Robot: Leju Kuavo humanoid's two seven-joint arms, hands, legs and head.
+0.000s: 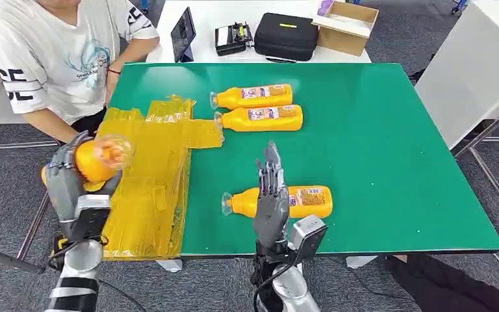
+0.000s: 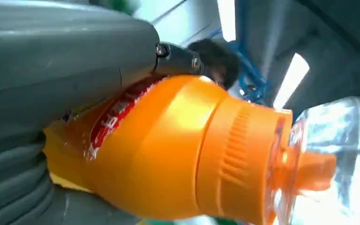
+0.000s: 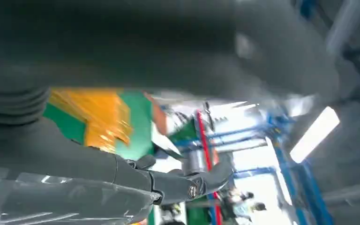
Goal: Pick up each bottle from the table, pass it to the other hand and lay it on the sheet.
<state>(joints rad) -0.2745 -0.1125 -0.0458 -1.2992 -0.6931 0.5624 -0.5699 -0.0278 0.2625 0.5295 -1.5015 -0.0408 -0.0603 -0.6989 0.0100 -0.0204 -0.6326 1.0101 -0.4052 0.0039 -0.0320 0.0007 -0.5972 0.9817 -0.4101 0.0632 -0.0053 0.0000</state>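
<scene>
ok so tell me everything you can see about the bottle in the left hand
The held bottle is orange plastic with a ribbed orange collar, a spout under a clear cap, and a red label with white print. The left hand grips its body, lifting it above the near left edge of the yellow sheet, cap end turned toward the head camera. Only the hand touches it.

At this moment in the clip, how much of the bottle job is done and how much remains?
No bottle lies on the yellow sheet yet. In hand: the left hand grips one orange bottle raised over the sheet's edge, so the pass looks done for it. The right hand is empty, fingers straight, above the near bottle. Left: that one plus two far bottles on the green table.
</scene>
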